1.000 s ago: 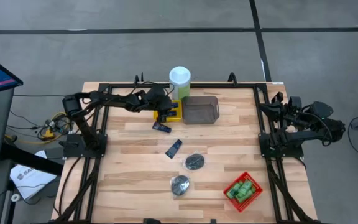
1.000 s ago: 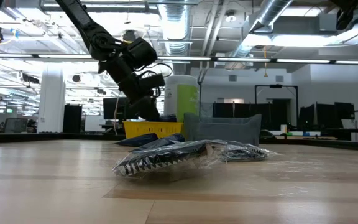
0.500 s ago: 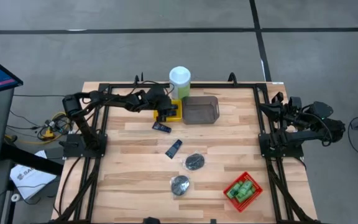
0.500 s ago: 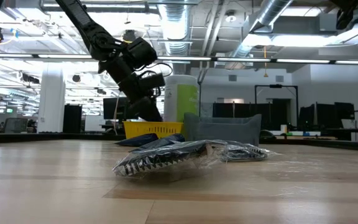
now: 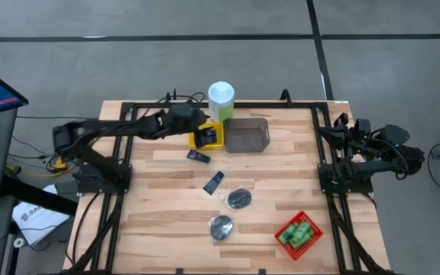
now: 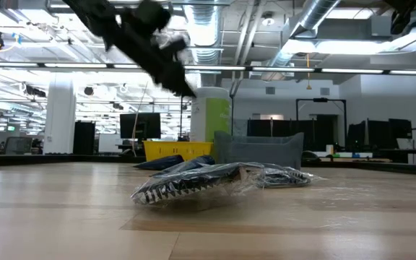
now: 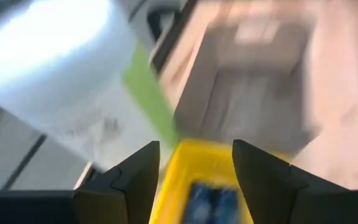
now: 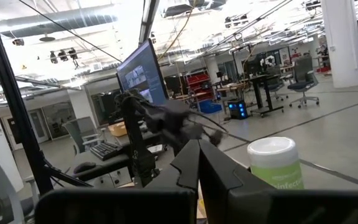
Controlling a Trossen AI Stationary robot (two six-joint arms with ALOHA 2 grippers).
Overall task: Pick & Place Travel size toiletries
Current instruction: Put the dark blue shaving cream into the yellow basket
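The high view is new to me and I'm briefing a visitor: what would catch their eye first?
Probably the tall pale green canister at the table's far edge, with the yellow tray and grey tray just in front of it, and the left end effector open above the yellow tray, where a dark blue tube lies. Next, the red tray of green bottles near the right front corner. The right arm's end effector waits at the right edge.

High view: overhead, straight down on the bench (image 5: 166,221). Low view: bench-top level, facing the room. Both wrist views share the pale green canister (image 7: 61,74) (image 8: 277,163) with them.
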